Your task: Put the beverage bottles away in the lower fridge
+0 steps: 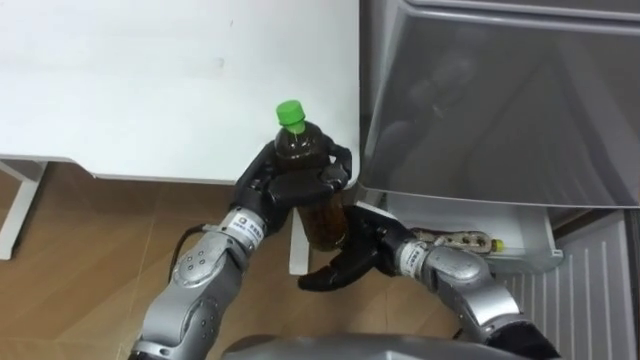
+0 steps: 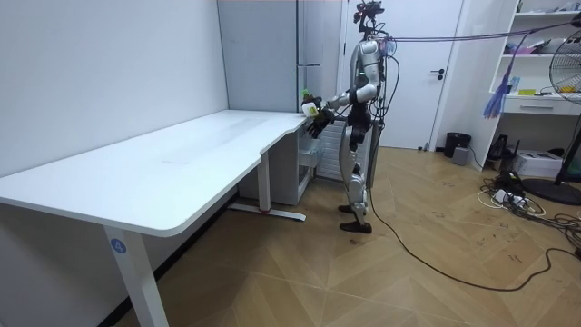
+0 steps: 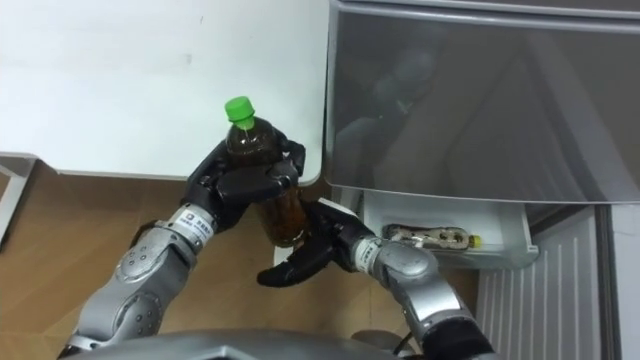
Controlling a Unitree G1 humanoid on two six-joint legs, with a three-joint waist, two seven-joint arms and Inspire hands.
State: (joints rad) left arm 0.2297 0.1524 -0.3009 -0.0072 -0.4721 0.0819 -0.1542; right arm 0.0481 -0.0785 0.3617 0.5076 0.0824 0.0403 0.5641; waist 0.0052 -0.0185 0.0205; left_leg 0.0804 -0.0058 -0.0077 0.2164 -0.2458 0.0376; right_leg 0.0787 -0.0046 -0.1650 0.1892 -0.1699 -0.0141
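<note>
Left hand clasps a green-capped brown plastic bottle beside the grey fridge; right hand, fingers spread, should support its base.

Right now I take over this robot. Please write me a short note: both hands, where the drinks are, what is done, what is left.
Left hand: fingers curled round the green-capped bottle, held upright between the table and the fridge.
Right hand: open, by the bottle's base, holding nothing.
Done: the lower drawer stands open; what looks like one drink lies in it.
Left: put the held bottle in the drawer, then probably shut it.
</note>
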